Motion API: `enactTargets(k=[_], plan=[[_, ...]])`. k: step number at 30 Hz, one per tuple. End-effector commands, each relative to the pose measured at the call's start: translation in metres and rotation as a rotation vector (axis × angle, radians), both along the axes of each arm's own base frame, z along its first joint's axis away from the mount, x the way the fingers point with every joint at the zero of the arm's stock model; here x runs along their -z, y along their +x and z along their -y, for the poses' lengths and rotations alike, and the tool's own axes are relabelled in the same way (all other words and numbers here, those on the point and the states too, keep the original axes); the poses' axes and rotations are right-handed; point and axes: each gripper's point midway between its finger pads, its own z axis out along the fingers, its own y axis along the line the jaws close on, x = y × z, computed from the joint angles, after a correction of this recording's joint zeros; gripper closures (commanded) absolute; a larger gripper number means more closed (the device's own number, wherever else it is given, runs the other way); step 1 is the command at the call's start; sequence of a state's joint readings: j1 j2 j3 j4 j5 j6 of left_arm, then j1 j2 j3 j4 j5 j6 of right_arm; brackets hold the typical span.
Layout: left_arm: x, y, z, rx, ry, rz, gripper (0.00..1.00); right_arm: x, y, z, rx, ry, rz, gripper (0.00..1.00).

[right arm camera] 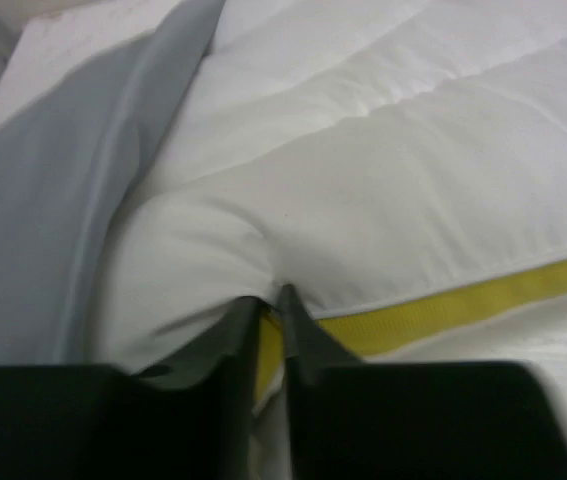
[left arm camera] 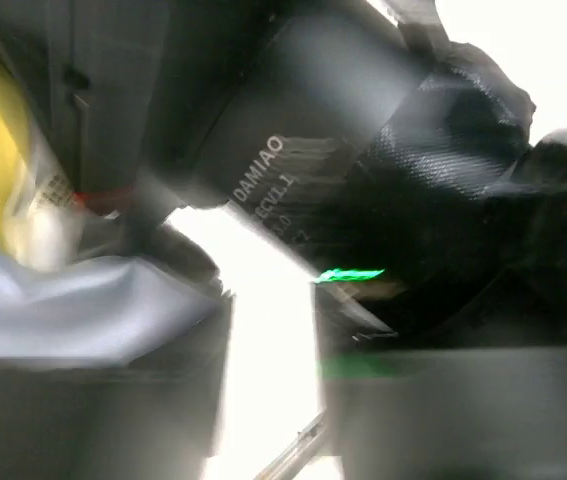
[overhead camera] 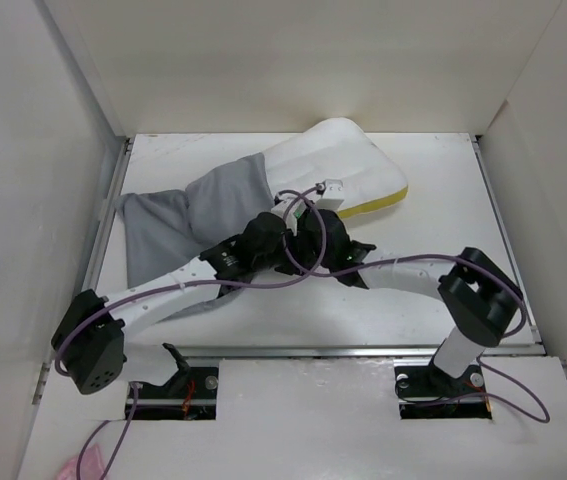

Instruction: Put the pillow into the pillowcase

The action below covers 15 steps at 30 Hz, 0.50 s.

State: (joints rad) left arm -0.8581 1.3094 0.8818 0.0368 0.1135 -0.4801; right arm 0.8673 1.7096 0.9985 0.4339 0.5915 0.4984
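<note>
The white pillow lies at the back of the table, its yellow trim on the near edge. Its left end sits inside the grey pillowcase, which spreads out to the left. My right gripper is shut on the pillow's yellow-trimmed edge. In the right wrist view the jaws pinch the trim and white fabric, with grey cloth at left. My left gripper is beside the right one at the pillowcase mouth. In its blurred view the jaws stand apart, with grey cloth over the left finger.
White walls enclose the table at the back and on both sides. The two wrists are crossed close together mid-table, with purple cables looping over them. The right arm's black motor housing fills much of the left wrist view.
</note>
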Motion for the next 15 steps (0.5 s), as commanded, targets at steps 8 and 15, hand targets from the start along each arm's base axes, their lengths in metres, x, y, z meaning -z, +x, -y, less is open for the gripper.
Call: enactTargets(k=[8,15], plan=[[-0.081,-0.004,-0.034,-0.180,-0.055,0.088,0.12,-0.037,-0.039,0.040,0.006,-0.025,-0.010,0.16],[-0.052,0.063,-0.096,-0.571,0.175,0.027,0.14,-0.024,0.009,0.078,0.007,-0.121,-0.121,0.15]])
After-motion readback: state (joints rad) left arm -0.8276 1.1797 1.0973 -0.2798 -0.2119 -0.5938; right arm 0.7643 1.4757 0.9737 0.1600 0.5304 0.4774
